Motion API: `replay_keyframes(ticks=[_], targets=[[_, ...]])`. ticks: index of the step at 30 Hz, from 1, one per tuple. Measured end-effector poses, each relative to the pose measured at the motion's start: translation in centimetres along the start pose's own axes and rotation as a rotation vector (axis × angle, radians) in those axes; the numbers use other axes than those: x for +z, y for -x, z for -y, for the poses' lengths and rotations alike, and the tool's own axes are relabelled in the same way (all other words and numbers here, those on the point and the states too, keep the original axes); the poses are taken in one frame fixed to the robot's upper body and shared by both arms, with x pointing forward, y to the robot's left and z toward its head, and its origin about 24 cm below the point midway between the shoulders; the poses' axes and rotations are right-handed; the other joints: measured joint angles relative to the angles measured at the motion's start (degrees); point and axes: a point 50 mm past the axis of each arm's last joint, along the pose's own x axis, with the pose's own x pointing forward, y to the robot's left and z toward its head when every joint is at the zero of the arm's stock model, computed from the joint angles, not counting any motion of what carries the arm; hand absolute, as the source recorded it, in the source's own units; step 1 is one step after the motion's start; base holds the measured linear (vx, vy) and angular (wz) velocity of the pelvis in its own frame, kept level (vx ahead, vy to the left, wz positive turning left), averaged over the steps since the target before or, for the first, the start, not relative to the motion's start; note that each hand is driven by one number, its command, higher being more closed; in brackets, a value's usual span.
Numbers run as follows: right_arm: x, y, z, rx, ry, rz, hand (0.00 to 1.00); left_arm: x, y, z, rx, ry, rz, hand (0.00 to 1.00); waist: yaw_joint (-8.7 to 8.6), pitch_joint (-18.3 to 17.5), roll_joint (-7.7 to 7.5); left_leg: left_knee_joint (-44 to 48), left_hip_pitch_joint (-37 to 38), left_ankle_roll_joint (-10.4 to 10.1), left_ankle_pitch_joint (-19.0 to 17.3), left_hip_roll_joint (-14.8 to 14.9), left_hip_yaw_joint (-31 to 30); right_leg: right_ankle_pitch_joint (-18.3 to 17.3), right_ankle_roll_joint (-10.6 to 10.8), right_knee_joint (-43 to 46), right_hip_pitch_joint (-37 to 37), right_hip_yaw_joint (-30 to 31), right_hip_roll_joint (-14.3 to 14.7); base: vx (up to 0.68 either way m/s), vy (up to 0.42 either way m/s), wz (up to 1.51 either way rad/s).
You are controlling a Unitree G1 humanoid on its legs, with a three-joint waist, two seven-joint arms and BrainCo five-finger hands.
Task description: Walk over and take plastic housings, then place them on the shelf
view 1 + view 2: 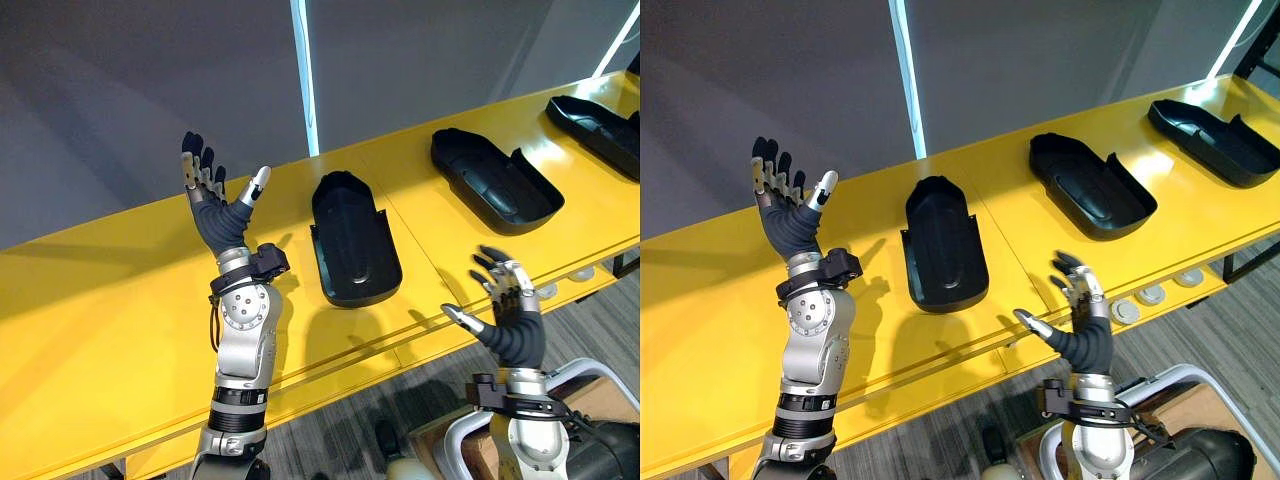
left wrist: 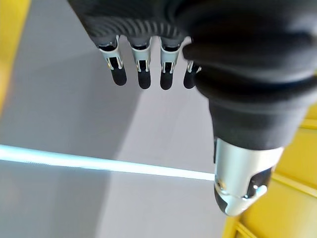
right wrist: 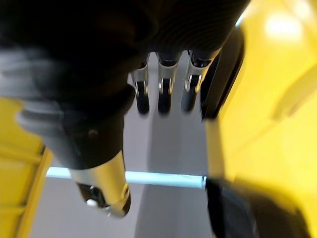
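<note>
**Plastic housings [image 1: 495, 180] on yellow bench [image 1: 100, 300], hands empty**

Left hand [image 1: 215, 200]: raised at 9 o'clock of nearest housing [image 1: 352, 245], fingers spread wide. Two more housings lie toward 2 o'clock. Right hand [image 1: 510, 315]: at 4 o'clock, fingers relaxed open, seemingly clear of the bench.

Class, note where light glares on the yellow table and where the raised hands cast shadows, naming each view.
Right eye view: glare whitens the yellow table beside the farthest plastic housing, under a light strip. Left eye view: the left hand casts a shadow on the table toward the nearest housing; the right hand shades the table's front edge.
</note>
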Motion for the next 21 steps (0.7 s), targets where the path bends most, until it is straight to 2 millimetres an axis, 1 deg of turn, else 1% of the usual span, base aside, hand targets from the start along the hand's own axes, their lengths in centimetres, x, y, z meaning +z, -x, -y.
replay_keyframes(ticks=[3,6,7,8,9,10,12,14,16,18,21], targets=[[-0.1,0.1,-0.9,0.068,-0.026,-0.002,1.0,0.5,0.8,-1.0,0.002,-0.041,0.038,0.0,0.02,-0.6,0.0,0.0,-0.2,0.0,0.1,0.0,-0.7,0.0,0.0,0.0,0.1,-1.0,-0.1,-0.02,-0.027,0.13],[-0.6,0.6,-1.8,0.126,-0.096,-0.021,1.0,1.2,3.0,-3.2,0.016,-0.069,0.053,0.0,0.46,-1.2,-0.08,0.0,-0.4,0.0,0.2,0.1,-0.9,0.0,0.0,0.0,0.1,-1.2,-0.1,-0.01,-0.022,0.04],[-1.4,1.0,-2.0,0.133,-0.124,-0.059,1.0,1.5,4.2,-4.1,0.009,-0.078,0.051,0.0,1.29,-1.5,-0.35,0.0,-0.5,0.0,0.2,0.1,-1.0,0.0,0.0,-0.1,0.0,-1.3,-0.1,-0.01,-0.022,0.04],[-1.8,1.2,-2.0,0.132,-0.139,-0.079,1.0,1.6,4.7,-4.3,0.002,-0.078,0.049,0.0,1.62,-1.6,-0.46,0.0,-0.6,0.0,0.2,0.1,-1.1,0.0,0.0,-0.1,0.0,-1.4,-0.2,-0.02,-0.03,0.15],[-2.5,1.6,-2.1,0.13,-0.149,-0.117,1.0,1.8,5.6,-4.9,-0.004,-0.084,0.046,0.0,1.95,-1.8,-0.6,0.0,-0.8,0.0,0.4,0.0,-1.8,0.0,0.0,-0.1,0.0,-2.2,-0.3,-0.01,-0.023,0.2],[-2.9,1.7,-2.1,0.129,-0.15,-0.134,1.0,1.9,6.0,-5.1,-0.004,-0.089,0.044,0.0,1.95,-1.9,-0.69,0.0,-0.9,0.0,0.4,0.0,-2.2,0.0,0.0,-0.1,0.1,-2.6,-0.3,-0.02,-0.025,0.23],[-4.2,2.2,-2.4,0.124,-0.162,-0.192,1.0,2.4,7.5,-6.3,0.007,-0.114,0.031,0.0,3.45,-2.3,-1.04,0.0,-1.2,0.0,0.5,0.0,-2.5,-0.1,0.0,-0.1,0.0,-2.9,-0.5,-0.02,-0.021,0.13],[-4.9,2.4,-2.5,0.108,-0.167,-0.226,1.0,2.4,8.3,-7.2,0.025,-0.142,0.009,0.0,3.59,-2.7,-1.08,0.0,-1.8,0.0,0.9,-0.1,-3.8,-0.2,-0.1,-0.1,0.0,-4.3,-0.8,-0.02,-0.026,0.3],[-5.6,2.7,-2.5,0.085,-0.168,-0.256,1.0,2.3,8.8,-8.1,0.053,-0.173,-0.008,0.0,4.51,-2.9,-1.19,-0.1,-2.2,0.0,1.1,-0.2,-4.7,-0.2,-0.1,-0.1,0.0,-5.2,-0.9,-0.02,-0.032,0.32],[-6.3,2.8,-2.2,0.059,-0.16,-0.286,1.0,2.4,9.1,-9.4,0.099,-0.218,-0.018,0.0,5.03,-3.2,-1.38,-0.1,-2.5,0.0,1.6,-0.2,-6.3,-0.2,-0.1,-0.1,0.4,-6.6,-1.2,-0.03,-0.034,0.33],[-7.3,2.4,-1.4,0.001,-0.137,-0.31,1.0,2.4,9.5,-10.4,0.138,-0.214,-0.044,0.0,5.96,-3.5,-1.82,-0.1,-2.7,0.0,2.1,-0.2,-8.1,-0.2,-0.2,-0.1,1.1,-8.9,-1.5,-0.04,-0.036,0.33]])
